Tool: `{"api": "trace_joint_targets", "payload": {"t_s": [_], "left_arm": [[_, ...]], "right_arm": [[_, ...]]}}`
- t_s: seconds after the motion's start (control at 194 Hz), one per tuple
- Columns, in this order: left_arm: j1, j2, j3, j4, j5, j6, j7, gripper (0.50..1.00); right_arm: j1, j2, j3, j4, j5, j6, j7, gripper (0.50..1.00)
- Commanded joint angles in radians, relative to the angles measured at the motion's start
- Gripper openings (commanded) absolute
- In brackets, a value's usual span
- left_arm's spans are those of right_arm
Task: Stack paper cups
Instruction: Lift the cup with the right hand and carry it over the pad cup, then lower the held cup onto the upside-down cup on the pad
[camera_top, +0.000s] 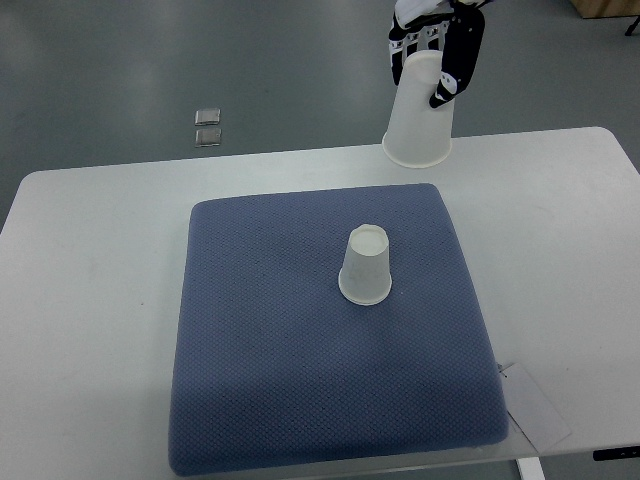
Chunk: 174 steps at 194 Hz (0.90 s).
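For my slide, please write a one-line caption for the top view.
A robot hand holds an upside-down paper cup above the table's far edge; a second inverted cup stands on the blue mat.

A hand (437, 45) grips an inverted paper cup (418, 115) beyond the blue mat (300, 380), where another cup (365, 265) stands inverted.

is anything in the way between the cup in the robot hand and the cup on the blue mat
Nothing visible. The robot hand holds an upside-down cup beyond the blue mat's far edge; only bare mat lies before the other upside-down cup.
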Motion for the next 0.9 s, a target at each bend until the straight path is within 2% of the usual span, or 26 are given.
{"api": "trace_joint_targets", "payload": {"t_s": [0.0, 0.48, 0.893], "left_arm": [[0.000, 0.000, 0.000, 0.000, 0.000, 0.000, 0.000, 1.000], [0.000, 0.000, 0.000, 0.000, 0.000, 0.000, 0.000, 1.000], [0.000, 0.000, 0.000, 0.000, 0.000, 0.000, 0.000, 1.000]], "right_arm": [[-0.004, 0.030, 0.005, 0.000, 0.021, -0.002, 0.001, 0.599], [-0.084, 0.081, 0.034, 0.000, 0.121, -0.089, 0.001, 0.599], [-0.129, 0.076, 0.034, 0.001, 0.121, -0.106, 0.001, 0.599]]}}
